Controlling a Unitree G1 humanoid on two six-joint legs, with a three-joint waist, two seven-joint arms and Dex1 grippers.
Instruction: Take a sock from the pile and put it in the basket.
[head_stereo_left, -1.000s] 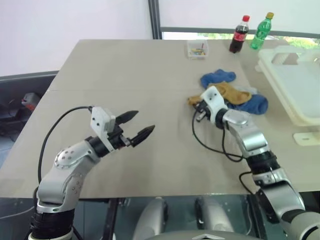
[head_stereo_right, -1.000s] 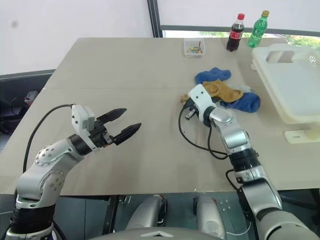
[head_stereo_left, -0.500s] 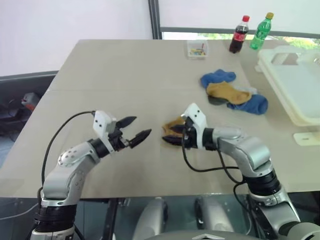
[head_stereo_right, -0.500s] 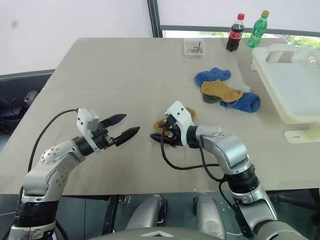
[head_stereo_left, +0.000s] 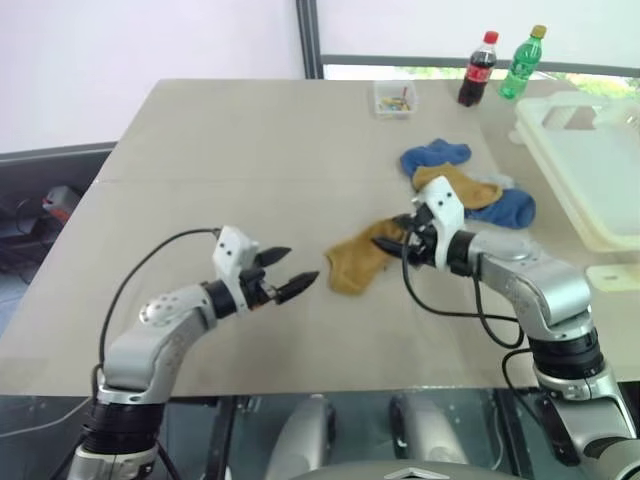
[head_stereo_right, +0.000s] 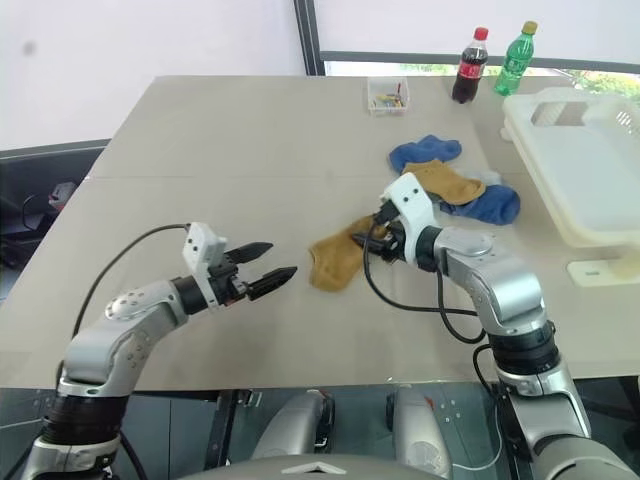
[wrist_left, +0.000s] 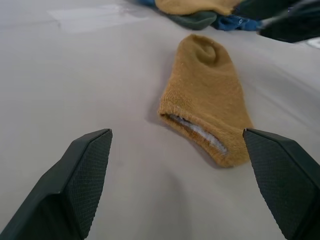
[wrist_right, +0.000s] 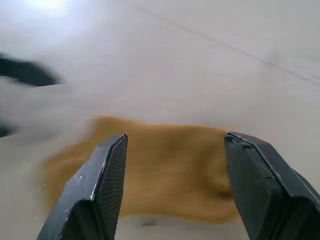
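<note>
Hovering over the table, I hold my right gripper (head_stereo_left: 392, 247) spread at the mustard sock's (head_stereo_left: 360, 262) toe; it lies flat, long axis seven-to-one o'clock (basket (head_stereo_left: 590, 170) at three), left gripper (head_stereo_left: 287, 272) spread nearby.

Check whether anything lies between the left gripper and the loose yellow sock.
Nothing visible does: bare table lies between the open left gripper and the yellow sock.
</note>
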